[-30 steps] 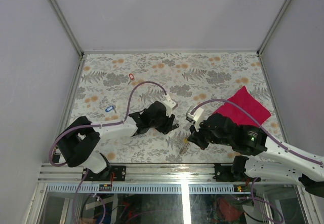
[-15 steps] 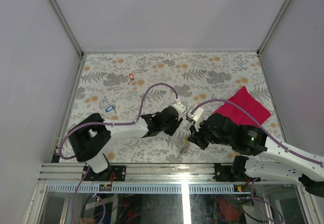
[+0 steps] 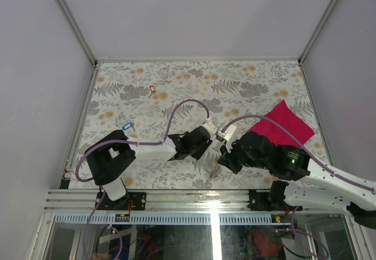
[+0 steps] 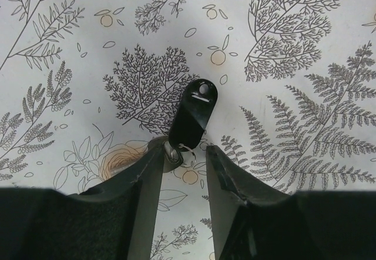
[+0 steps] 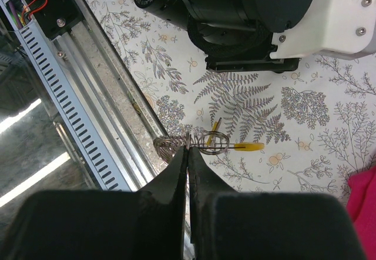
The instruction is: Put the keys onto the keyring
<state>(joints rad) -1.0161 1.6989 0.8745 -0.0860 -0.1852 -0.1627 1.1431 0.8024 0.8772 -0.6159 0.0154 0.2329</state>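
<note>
Right wrist view is showing the keyring sticking out just past the tips of your right pincer. Its jaws are pressing flat together on the wire, so the loop is hanging free at the near edge of the table, beside the metal rail. A yellow key seems to be hanging from the loop already, pointing right. Pinching only one side of the wire is, I judge, leaving the rest of the loop open for the next key to come in.

Your left pincer is about to grip the black key. The jaws are standing narrow, closing on the key's metal end, and the black head is poking out ahead of the fingers above the fern pattern. The small hole at the tip of the head is leading, which is probably why you are going for the other end: the hole is staying clear to meet the wire.

From above, the two pincers are sitting close together near the middle of the near edge, the left one just to the far-left of the right. A blue key is lying well off to the left and a red key farther back, both waiting on the table. A magenta cloth is lying to the right, beyond your right arm.
</note>
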